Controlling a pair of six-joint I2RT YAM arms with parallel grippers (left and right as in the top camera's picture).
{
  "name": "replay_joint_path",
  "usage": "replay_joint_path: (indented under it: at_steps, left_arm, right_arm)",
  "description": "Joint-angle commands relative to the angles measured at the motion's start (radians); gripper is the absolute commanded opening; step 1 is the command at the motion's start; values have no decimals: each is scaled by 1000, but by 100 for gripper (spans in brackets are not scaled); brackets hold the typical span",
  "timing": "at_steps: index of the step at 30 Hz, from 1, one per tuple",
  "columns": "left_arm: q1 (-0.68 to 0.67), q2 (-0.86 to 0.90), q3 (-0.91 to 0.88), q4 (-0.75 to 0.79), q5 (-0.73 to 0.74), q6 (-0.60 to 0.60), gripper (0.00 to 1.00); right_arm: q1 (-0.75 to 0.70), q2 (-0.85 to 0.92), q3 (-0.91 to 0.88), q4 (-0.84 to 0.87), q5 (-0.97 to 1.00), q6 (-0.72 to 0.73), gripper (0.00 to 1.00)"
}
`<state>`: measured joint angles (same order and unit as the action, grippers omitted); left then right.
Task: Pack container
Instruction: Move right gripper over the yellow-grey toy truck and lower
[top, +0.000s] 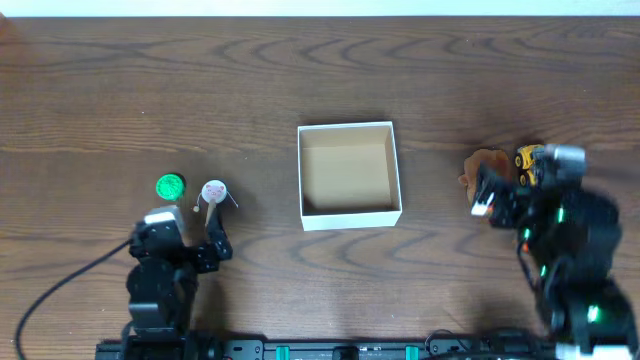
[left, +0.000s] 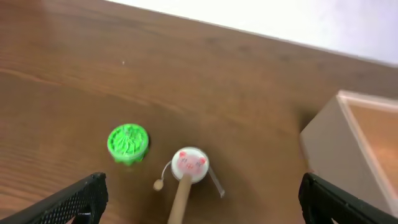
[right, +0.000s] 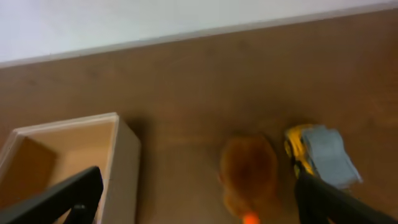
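Container: the container (top: 350, 216) sits in the middle of the worktop (top: 300, 80). It is square, with white walls and a tan-brown inside, and its open side faces up.

Left gripper: the left gripper (left: 202, 190) is near the container's left side, a bit closer to the front edge of the worktop. Its jaws are spread very wide. It holds nothing.

Between the left jaws: a pig drum (top: 213, 190) lies to the left of the container. Its stick (left: 181, 199) runs down between the two jaws. Neither jaw presses on it.

Green toy: a green round toy (top: 171, 186) lies just beside the pig drum, on the side away from the container.

Right gripper: the right gripper (right: 199, 177) is to the right of the container. Its jaws are spread very wide too. It holds nothing. The brown toy shows between them.

Toys on the right: a brown toy (top: 483, 165) lies to the right of the container. A yellow toy car (top: 530, 157) with a gray part sits just beside it, farther from the container.

Hidden: from above, the right arm covers the near parts of the brown toy and the car.

Cut off: the stick's low end runs off the bottom of the left wrist view, so I cannot tell if it touches the gripper there. Both wrist views show only part of the container.

Hard to see: the right wrist view is blurry. The brown toy is just a soft brown blob with a small orange dot at its low edge. I cannot tell what it is.
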<state>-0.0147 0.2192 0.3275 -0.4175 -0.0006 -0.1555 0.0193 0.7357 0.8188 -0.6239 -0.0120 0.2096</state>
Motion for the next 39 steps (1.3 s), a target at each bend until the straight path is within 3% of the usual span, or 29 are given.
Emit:
replay_joint_path:
  at_steps: [1, 6, 11, 18, 27, 39]
  left_arm:
    - [5, 103, 129, -55, -10, -92, 98]
    - [5, 285, 298, -224, 11, -90, 98]
    - [5, 380, 367, -291, 78, -90, 98]
    - [5, 412, 367, -299, 95, -90, 98]
    - [5, 412, 367, -300, 95, -90, 98]
    - [5, 412, 367, -300, 95, -90, 98]
  right_arm:
    - [-55, 182, 160, -99, -18, -20, 99]
    - [-195, 511, 461, -360, -156, -90, 99]
    - [-296, 698, 629, -486, -192, -198, 99]
    - [-398, 821, 659, -396, -41, -338, 99]
    - [-404, 969, 658, -352, -27, -692, 96]
    - [-406, 1166, 658, -285, -23, -632, 97]
